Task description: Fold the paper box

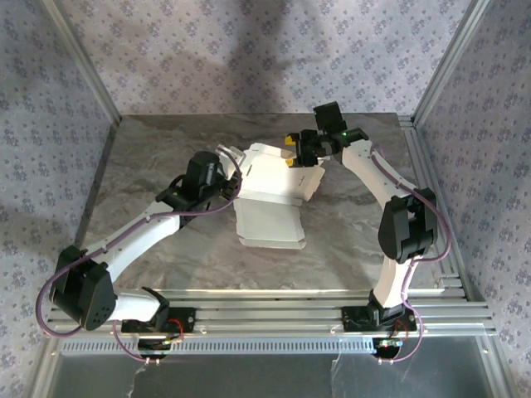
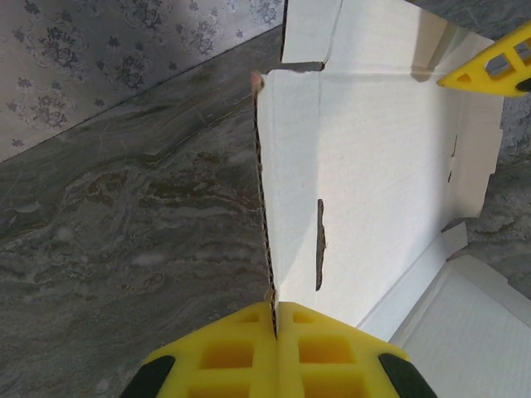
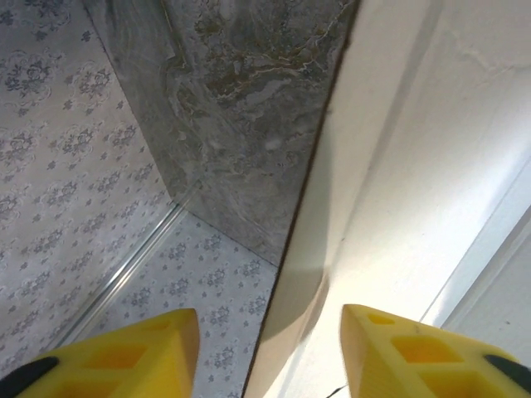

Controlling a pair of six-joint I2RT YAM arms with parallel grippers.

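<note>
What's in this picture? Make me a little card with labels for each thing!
thing: paper box, pale side showing, partly folded
where: on the grey marbled table, between the two arms
left gripper: shut on one edge of the paper box
right gripper: open, a panel of the paper box between its fingers

The top camera looked down from behind over the table (image 1: 353, 236); both wrist cameras, close up, shared the box (image 1: 270, 186).
</note>
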